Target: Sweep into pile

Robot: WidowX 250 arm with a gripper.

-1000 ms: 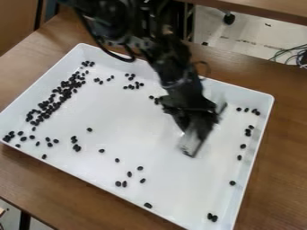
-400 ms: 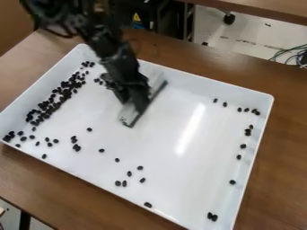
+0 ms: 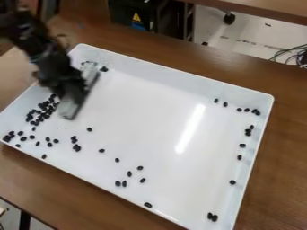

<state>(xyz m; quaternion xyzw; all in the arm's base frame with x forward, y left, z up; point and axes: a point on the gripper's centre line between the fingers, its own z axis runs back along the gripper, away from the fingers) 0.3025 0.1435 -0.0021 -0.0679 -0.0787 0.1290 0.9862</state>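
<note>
At the upper left of the white tray (image 3: 174, 74) hangs the gripper (image 3: 75, 92), low over the surface. A pale, flat sweeping tool (image 3: 79, 92) is at its tip, slanting from upper right to lower left. Directly left and below the tool lies a dense cluster of black beans (image 3: 42, 112) along the tray's left side; the arm covers part of it. A few dark beans (image 3: 103, 69) sit just right of the tool's upper end. Others are scattered singly across the lower left, the bottom and the right edge.
The tray's raised rim (image 3: 271, 101) runs all round the work area. It stands on a brown wooden table (image 3: 282, 148). Behind are a black box with a yellow label (image 3: 138, 15) and cables (image 3: 291, 56) on the right.
The arm and tool have moved left across the tray from right of its middle to the left side. Beans near the upper middle are gone from there, and the tool has reached the left cluster.
</note>
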